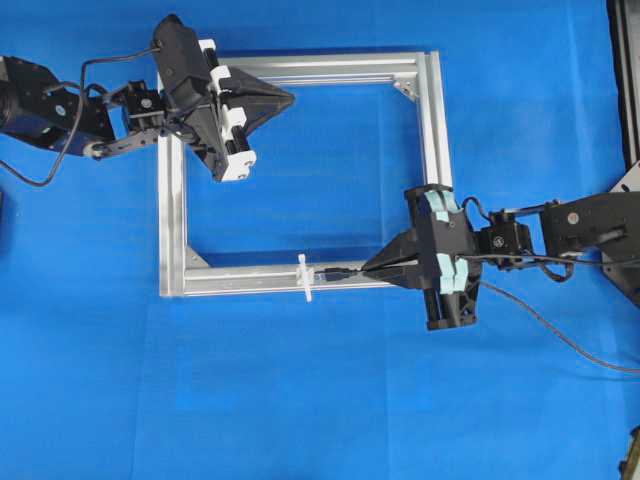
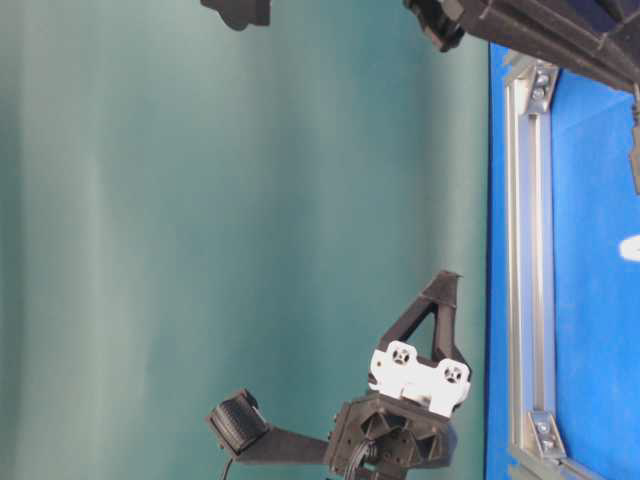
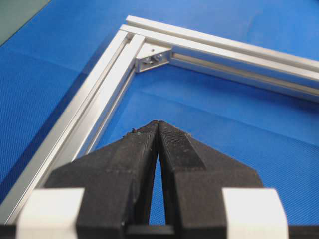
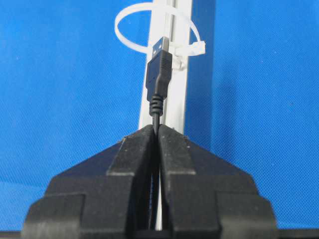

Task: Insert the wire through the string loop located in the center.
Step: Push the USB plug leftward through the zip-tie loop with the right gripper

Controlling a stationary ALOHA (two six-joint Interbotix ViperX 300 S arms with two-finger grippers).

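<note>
Both black fingers (image 4: 124, 164) of the right gripper (image 4: 155, 130) are squeezed tight on the long thin black wire (image 4: 158, 74), just behind its little dark plug with the silver metal tip. In the right wrist view the plug sticks straight out toward 12 o'clock, and its tip sits right in front of the thin white plastic string loop (image 4: 130, 26), which stands up like a small ring on the shiny silver metal square frame (image 4: 180, 64); whether the tip is already inside the ring cannot be told. From above, the right gripper (image 1: 368, 267) points toward 9 o'clock along the bottom bar of the frame (image 1: 240, 280), with the string loop (image 1: 305, 277) just beside the plug. The rest of the wire (image 1: 560, 335) trails off toward 4 o'clock over the blue cloth table (image 1: 320, 400). The left gripper (image 1: 290, 97) is at the frame's top bar, near 11 o'clock, well apart from the loop. Its fingers (image 3: 177, 149) are pressed together with nothing between them, above the blue cloth inside the frame.
</note>
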